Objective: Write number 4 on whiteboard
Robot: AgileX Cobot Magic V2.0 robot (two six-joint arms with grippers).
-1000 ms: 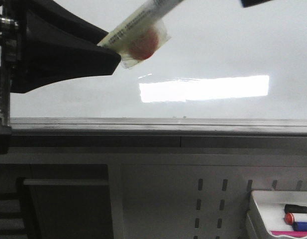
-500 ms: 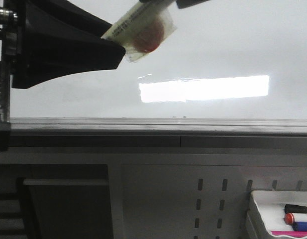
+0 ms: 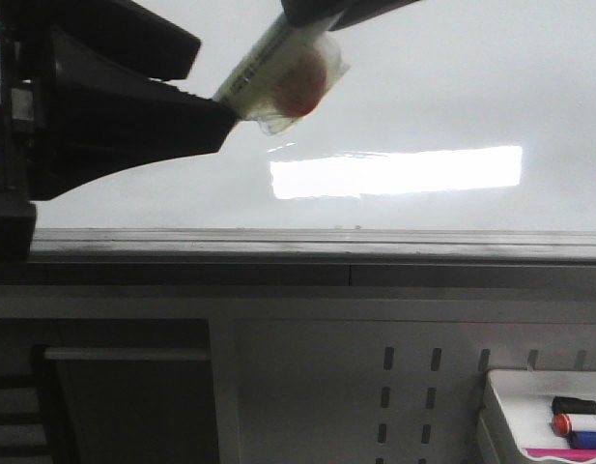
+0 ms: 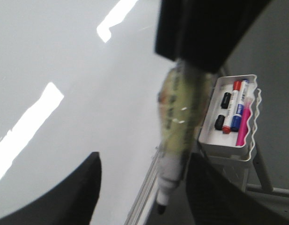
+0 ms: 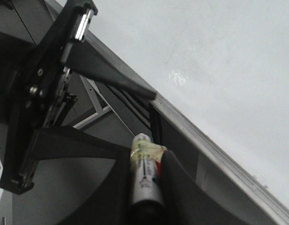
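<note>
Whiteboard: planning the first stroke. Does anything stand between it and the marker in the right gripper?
Only the left gripper: its open fingers flank the marker near its tip. Nothing else visible blocks the whiteboard from the right gripper.

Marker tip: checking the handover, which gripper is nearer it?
Left. The left gripper has open jaws flanking the tip of the marker; the right gripper clamps the opposite end.
</note>
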